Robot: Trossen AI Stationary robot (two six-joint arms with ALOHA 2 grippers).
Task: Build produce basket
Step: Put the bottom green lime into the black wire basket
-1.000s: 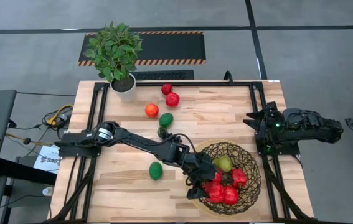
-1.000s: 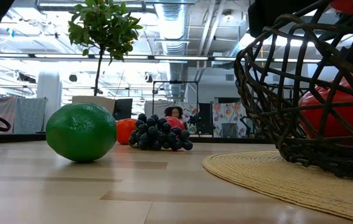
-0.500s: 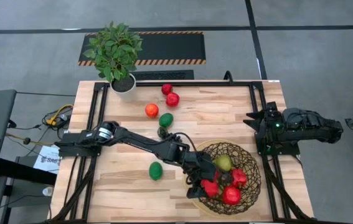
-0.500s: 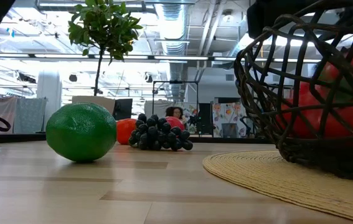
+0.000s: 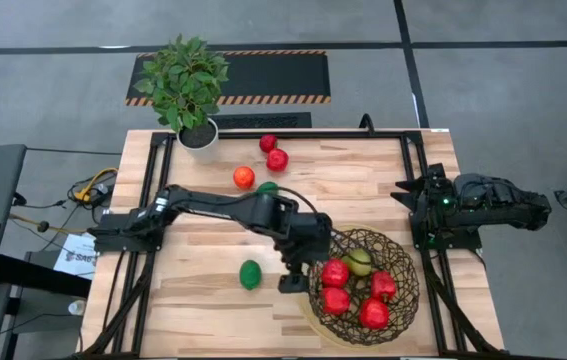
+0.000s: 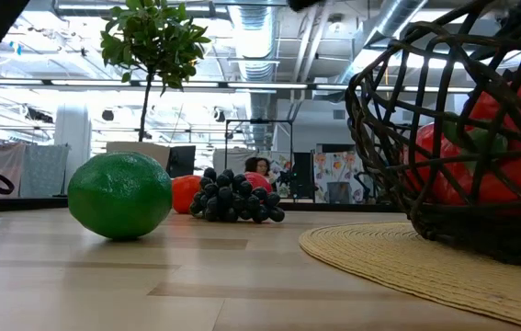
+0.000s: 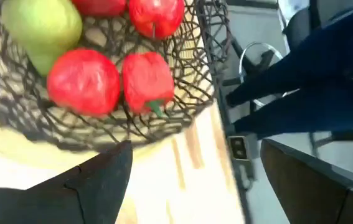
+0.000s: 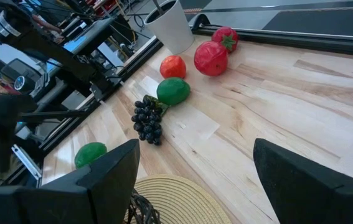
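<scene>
The wire basket (image 5: 408, 290) stands on a round straw mat at the table's near right. In it lie a green pear (image 5: 360, 262) and several red fruits and peppers (image 5: 335, 272); the left wrist view shows them from above. My left gripper (image 5: 291, 280) hangs open above the table just left of the basket's rim, with nothing between its fingers. On the table rest a lime (image 5: 251, 274), dark grapes (image 8: 148, 121), another lime (image 8: 173, 91), an orange (image 5: 244, 177) and two red fruits (image 5: 278, 159). My right gripper (image 8: 207, 180) waits open at the table's right edge.
A potted plant (image 5: 199, 135) in a white pot stands at the far left corner. Black frame rails run along the table's left and right sides. Bare wood lies between the near lime and the table's near edge.
My left gripper has risen out of the basket and drawn back toward the table's left, ending above the table beside the basket's left rim. The red fruits that it was among stay in the basket, one now showing where the fingers were.
</scene>
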